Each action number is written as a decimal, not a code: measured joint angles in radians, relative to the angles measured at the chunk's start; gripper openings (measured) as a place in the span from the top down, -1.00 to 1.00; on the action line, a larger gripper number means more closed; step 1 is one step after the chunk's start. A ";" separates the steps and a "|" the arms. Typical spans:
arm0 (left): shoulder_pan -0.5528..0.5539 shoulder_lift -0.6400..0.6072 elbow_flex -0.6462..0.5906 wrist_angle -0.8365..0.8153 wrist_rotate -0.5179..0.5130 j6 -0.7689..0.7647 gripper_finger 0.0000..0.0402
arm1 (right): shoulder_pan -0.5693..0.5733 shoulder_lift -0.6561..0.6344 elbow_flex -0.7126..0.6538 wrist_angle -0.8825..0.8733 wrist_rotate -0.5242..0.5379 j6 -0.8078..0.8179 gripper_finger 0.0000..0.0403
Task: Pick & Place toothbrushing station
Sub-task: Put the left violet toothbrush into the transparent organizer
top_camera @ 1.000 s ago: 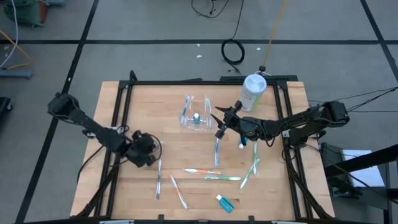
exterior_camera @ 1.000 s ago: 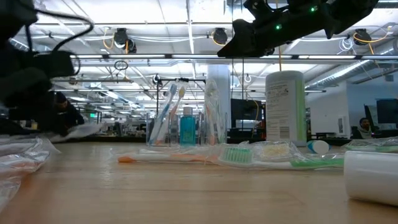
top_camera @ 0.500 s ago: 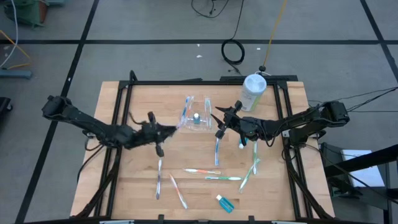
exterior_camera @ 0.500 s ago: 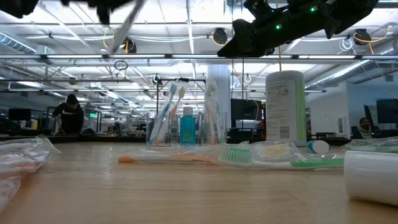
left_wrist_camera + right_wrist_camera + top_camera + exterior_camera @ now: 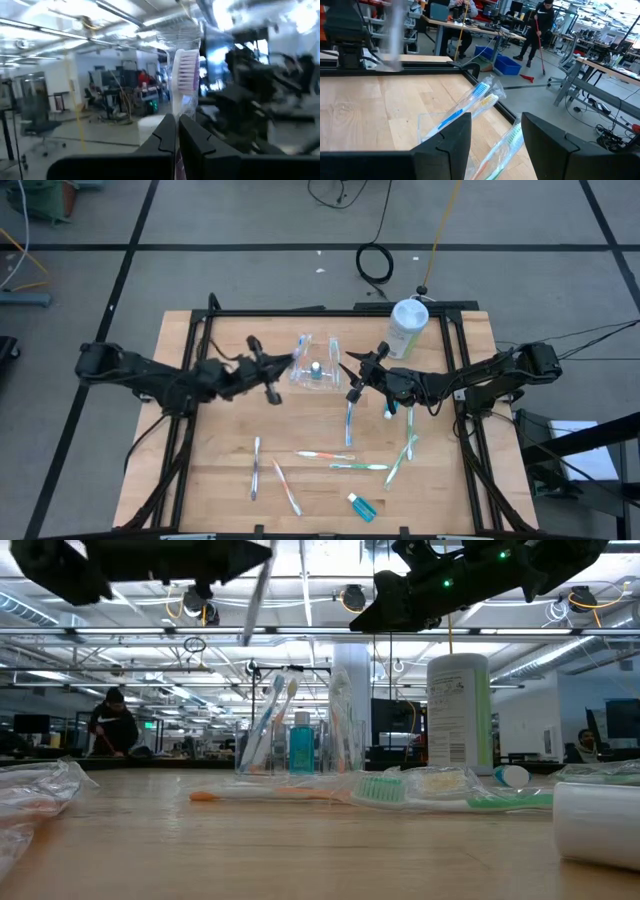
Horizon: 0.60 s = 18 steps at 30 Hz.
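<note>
The left gripper (image 5: 262, 368) is clamped on a wrapped toothbrush (image 5: 184, 75), head up, raised just beside the station (image 5: 316, 363), which stands at the table's (image 5: 220, 480) far middle. Bring the brush over a free slot, keep it upright, and lower it straight; release only once the handle is seated. The station already holds brushes (image 5: 277, 725) and a small blue bottle (image 5: 301, 742), so steer clear of them. The right gripper (image 5: 353, 378) waits with fingers spread, just on the station's other side; keep your path away from it. The clear walls are hard to see against the wood, so you cannot tell which slots are free. The brush's lower handle hangs in view below the fingers.
</note>
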<state>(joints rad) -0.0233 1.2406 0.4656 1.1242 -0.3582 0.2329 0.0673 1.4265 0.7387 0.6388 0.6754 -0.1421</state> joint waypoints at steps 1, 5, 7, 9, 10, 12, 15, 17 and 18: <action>0.024 0.025 0.001 0.031 0.001 -0.008 0.96 | 0.000 0.000 0.000 0.000 0.000 0.000 0.17; 0.092 0.124 0.001 0.056 -0.037 -0.058 0.93 | 0.000 0.000 0.000 0.000 0.000 0.000 0.17; 0.109 0.163 0.001 0.063 -0.035 -0.085 0.96 | 0.000 0.000 0.000 0.000 0.000 0.000 0.17; 0.117 0.202 0.001 0.068 -0.035 -0.085 0.98 | 0.000 0.000 0.000 0.000 0.000 0.000 0.17; 0.119 0.227 0.001 0.081 -0.036 -0.077 0.98 | 0.000 0.000 0.000 0.000 0.000 0.000 0.17; 0.121 0.268 0.001 0.124 -0.048 -0.065 0.95 | 0.000 0.000 0.000 -0.001 0.000 0.000 0.17; 0.121 0.319 0.001 0.209 -0.058 -0.051 0.93 | 0.000 0.000 0.000 -0.001 0.000 0.000 0.17; 0.121 0.351 0.001 0.232 -0.061 -0.050 0.95 | 0.000 0.000 0.000 0.000 0.000 0.000 0.17; 0.121 0.364 0.001 0.236 -0.061 -0.046 0.97 | 0.000 0.000 0.000 0.000 0.000 0.000 0.17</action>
<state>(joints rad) 0.0978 1.6050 0.4664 1.3604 -0.4194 0.1865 0.0672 1.4265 0.7387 0.6384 0.6750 -0.1421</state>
